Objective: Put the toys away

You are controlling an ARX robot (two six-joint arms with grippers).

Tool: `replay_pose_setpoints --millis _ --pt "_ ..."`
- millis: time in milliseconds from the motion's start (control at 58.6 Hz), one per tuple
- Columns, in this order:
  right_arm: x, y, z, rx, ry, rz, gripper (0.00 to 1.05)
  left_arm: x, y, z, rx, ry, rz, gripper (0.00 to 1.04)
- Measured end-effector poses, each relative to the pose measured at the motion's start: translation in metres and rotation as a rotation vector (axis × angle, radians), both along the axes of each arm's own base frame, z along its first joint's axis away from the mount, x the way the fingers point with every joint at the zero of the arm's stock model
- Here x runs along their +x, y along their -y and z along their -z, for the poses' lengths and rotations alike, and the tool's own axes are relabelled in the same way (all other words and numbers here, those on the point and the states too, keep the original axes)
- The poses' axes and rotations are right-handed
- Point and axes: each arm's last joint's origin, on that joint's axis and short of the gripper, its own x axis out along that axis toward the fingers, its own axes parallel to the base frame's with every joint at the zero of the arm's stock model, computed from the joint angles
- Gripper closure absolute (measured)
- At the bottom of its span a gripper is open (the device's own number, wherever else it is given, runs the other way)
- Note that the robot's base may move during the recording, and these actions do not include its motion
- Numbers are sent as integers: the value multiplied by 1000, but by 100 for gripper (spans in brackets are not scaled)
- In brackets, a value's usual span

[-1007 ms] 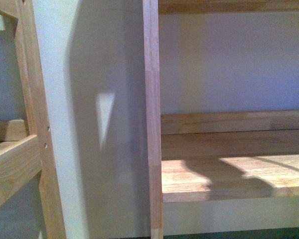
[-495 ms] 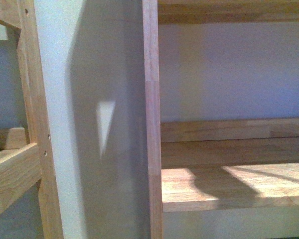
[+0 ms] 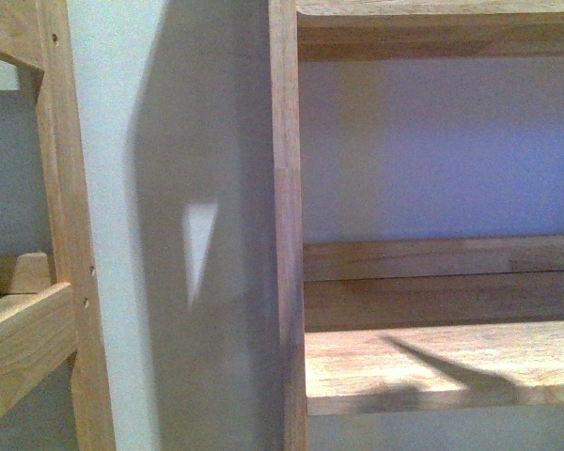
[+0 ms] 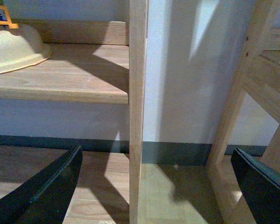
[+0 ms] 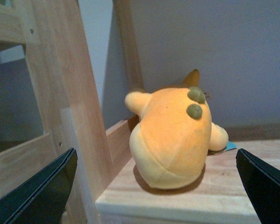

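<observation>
A soft orange-yellow plush toy (image 5: pixel 172 137) sits on a pale wooden shelf board (image 5: pixel 224 196) in the right wrist view, its back turned, with two small olive bumps near the top and a paler base. My right gripper (image 5: pixel 155 151) is open, its dark fingers (image 5: pixel 42 196) spread wide on either side, short of the toy and not touching it. The left gripper (image 4: pixel 156 149) is open too and holds nothing; it faces a wooden upright (image 4: pixel 136 116). Neither gripper nor the toy appears in the front view.
A wooden shelf unit fills the front view, with an upright post (image 3: pixel 284 235) and a sunlit board (image 3: pixel 451 362). A slanted wooden frame (image 5: pixel 60 93) stands close beside the toy. In the left wrist view, a cream bowl (image 4: pixel 14 49) rests on the upper of two shelves.
In the front view the shelf boards now sit lower in the picture and more of the upper board shows. The shadow on the sunlit board has shrunk to a thin wedge.
</observation>
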Motion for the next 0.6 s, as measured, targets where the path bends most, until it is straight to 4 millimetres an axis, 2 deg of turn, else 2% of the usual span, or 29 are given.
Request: replay_pose_setpoints --millis 68,137,324,444,597 --pt "-17 1 16 -20 8 -2 0 0 0 0 0 0 0 6" --pt "-38 4 42 -40 4 3 0 0 0 0 0 0 0 6" --pt "-76 18 101 -61 2 54 0 0 0 0 0 0 0 6" --pt "-85 29 133 -54 15 102 0 0 0 0 0 0 0 6" --pt "-80 36 179 -66 -17 171 0 0 0 0 0 0 0 6"
